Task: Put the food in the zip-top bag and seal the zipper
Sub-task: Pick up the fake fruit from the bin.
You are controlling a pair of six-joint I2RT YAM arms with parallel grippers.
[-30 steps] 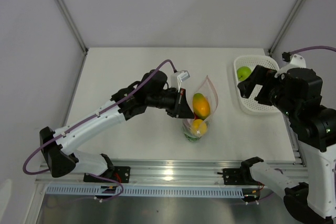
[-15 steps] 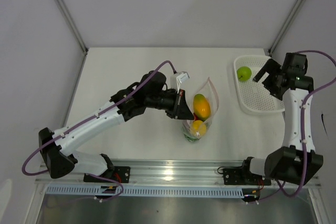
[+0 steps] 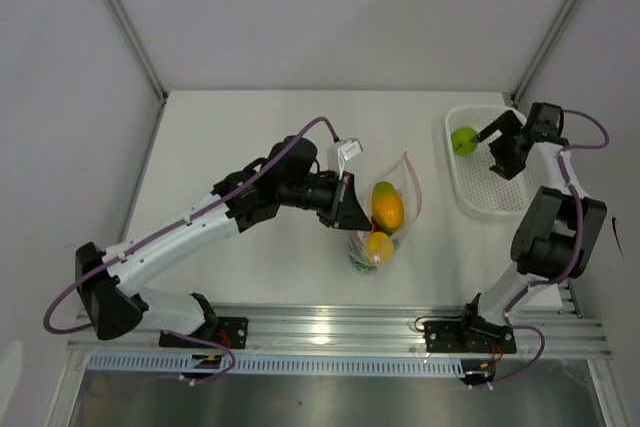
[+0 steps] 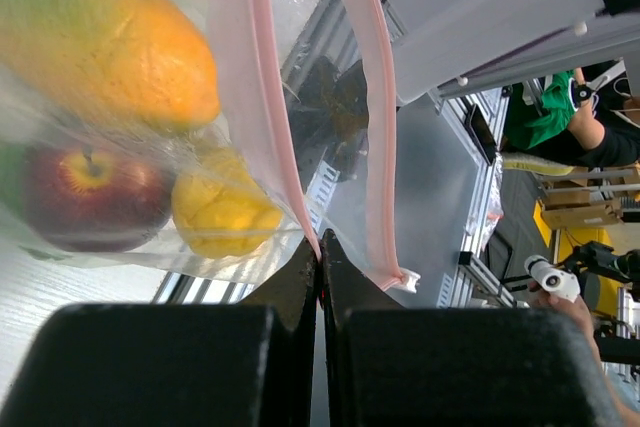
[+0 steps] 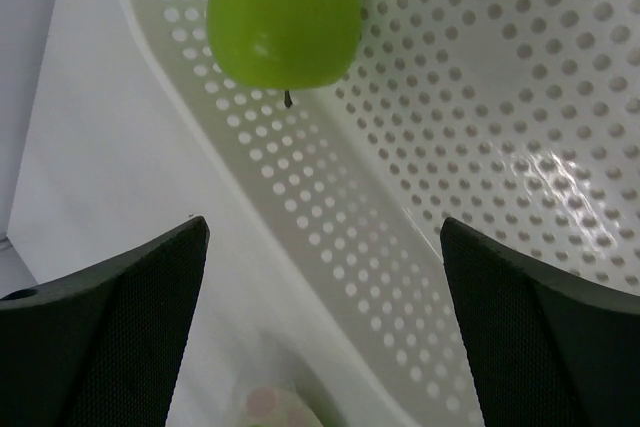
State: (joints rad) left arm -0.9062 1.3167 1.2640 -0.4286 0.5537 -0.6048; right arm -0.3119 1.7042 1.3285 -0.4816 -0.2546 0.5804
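My left gripper [image 3: 346, 209] [image 4: 320, 247] is shut on the near pink zipper [image 4: 262, 97] strip of the zip-top bag [image 3: 398, 209], holding its mouth open above the table. Through the clear plastic I see food: an orange-green fruit [image 3: 387, 205] [image 4: 110, 42], a yellow fruit [image 3: 378, 244] [image 4: 225, 212] and a red apple [image 4: 90, 192]. A green apple [image 3: 464, 139] [image 5: 285, 15] lies in the left corner of the white mesh basket [image 3: 488, 202] [image 5: 400, 247]. My right gripper [image 3: 488, 153] [image 5: 325, 227] hovers open over the basket, just right of that apple, with nothing in it.
The basket stands at the table's right edge, by the frame post. The left arm stretches across the table's middle from the near left. A metal rail runs along the near edge.
The right arm has dropped from high near the camera down over the basket, its open gripper now close to the green apple. The left gripper keeps its hold on the bag.
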